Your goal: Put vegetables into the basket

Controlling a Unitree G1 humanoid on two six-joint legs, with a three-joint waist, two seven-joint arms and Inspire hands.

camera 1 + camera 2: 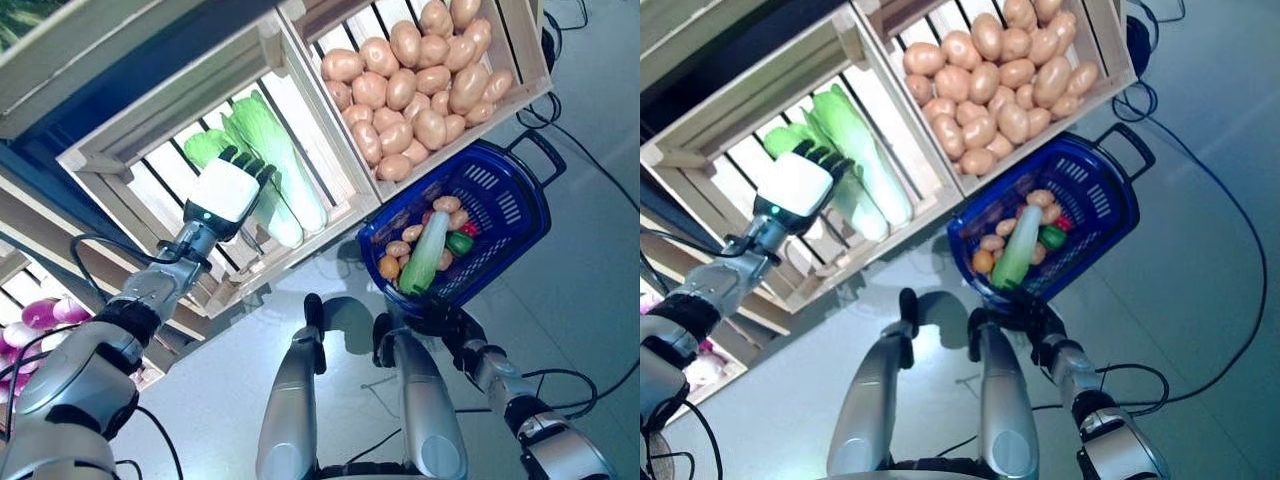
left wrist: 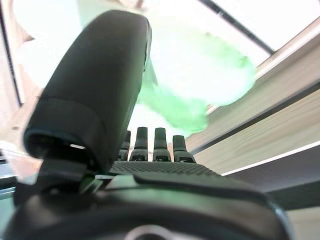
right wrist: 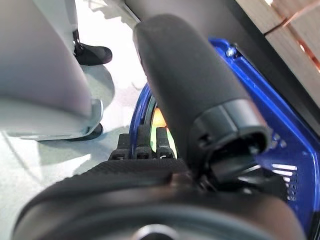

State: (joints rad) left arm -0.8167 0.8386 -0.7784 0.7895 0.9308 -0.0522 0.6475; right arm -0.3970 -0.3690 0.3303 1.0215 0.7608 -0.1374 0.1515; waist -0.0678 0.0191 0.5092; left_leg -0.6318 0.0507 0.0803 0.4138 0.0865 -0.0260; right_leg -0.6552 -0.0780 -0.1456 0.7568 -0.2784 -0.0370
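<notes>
The blue plastic basket [image 1: 500, 205] stands on the floor by the wooden stand. In it lie a long pale green cabbage [image 1: 425, 255], small potatoes, an orange round vegetable, a green pepper and something red. My left hand [image 1: 225, 190] is open, with straight fingers, inside a crate, right over the long green cabbages [image 1: 285, 170]. In the left wrist view the fingers [image 2: 150, 145] point at a pale green cabbage [image 2: 200, 85]. My right hand [image 1: 440, 322] is open, with straight fingers [image 3: 142, 145] just over the basket's near rim [image 3: 140, 107].
The wooden stand [image 1: 330, 215] holds slatted crates, one with potatoes next to the basket. Bare grey floor lies to the right of the basket, with black cables across it.
</notes>
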